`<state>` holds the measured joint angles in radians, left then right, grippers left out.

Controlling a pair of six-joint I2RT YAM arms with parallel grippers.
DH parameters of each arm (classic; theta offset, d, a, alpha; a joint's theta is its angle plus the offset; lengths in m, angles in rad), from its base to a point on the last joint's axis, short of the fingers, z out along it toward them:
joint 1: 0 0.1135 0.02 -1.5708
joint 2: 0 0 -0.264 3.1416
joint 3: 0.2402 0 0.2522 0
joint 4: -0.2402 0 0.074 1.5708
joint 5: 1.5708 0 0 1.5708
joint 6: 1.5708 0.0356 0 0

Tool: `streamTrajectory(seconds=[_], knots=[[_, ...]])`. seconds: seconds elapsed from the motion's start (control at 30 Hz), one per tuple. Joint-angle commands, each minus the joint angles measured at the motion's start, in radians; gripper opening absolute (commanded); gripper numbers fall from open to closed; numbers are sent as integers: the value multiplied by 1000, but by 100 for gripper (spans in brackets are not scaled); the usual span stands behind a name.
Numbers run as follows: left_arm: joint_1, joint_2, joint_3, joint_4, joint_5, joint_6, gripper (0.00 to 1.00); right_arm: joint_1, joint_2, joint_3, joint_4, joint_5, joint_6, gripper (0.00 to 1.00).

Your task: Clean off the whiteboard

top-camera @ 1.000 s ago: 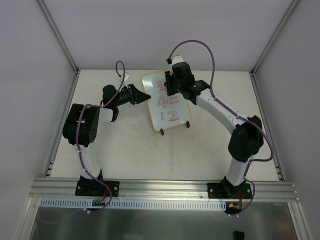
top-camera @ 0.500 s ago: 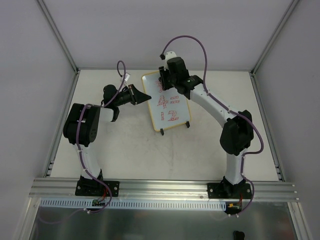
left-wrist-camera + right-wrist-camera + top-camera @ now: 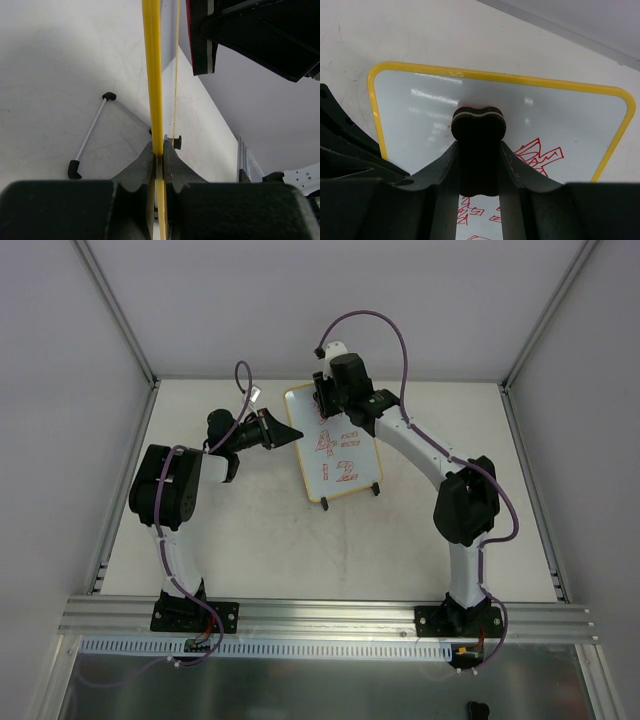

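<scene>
Step in hand: wiping, mid-job. The whiteboard [image 3: 315,472] sits on the table [image 3: 240,530] just past centre toward 12 o'clock in the top view, long side running roughly 12-to-6, propped on its black feet [image 3: 376,489]. L gripper [image 3: 293,432] comes in from 9 o'clock. Its wrist cam shows the jaws pinched tight on the yellow frame [image 3: 152,75], so the board is braced. R gripper [image 3: 322,400] hovers over the board's 12 o'clock end, jaws clamped on the black eraser [image 3: 479,125], which points down at the white surface. Can't tell from these views whether the pad actually touches. The area round the eraser isn't clean yet. The red marks [image 3: 336,455] fill the middle & the 6 o'clock half. In the R wrist view the nearest scribble lies at approx. 4 o'clock of the eraser, just beside it.

Judgement: approx. a third done, prob. less. Next move calls for the R arm to press the pad flat & drag toward 6 o'clock across the scribbles, w/ overlapping passes edge to edge, while L holds its pinch firm. Risks: too much push tipping the board on its feet or sliding it out of L's jaws, or R's fingers brushing L gripper near the 9 o'clock edge.
</scene>
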<state>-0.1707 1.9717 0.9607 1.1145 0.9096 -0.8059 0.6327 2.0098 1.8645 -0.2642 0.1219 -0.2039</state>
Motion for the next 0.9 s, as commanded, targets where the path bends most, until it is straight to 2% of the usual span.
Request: streamTrajectory(seconds=[0.0,0.37,0.87], knots=[[-12,30,18,54,5,53,0,7,6,55,69,-7,-35,0],[-12,26,7,62,11,62,0,18,53,84,66,18,-48,0],[-20,12,6,59,11,83,0,97,9,-86,68,-1,-28,0]])
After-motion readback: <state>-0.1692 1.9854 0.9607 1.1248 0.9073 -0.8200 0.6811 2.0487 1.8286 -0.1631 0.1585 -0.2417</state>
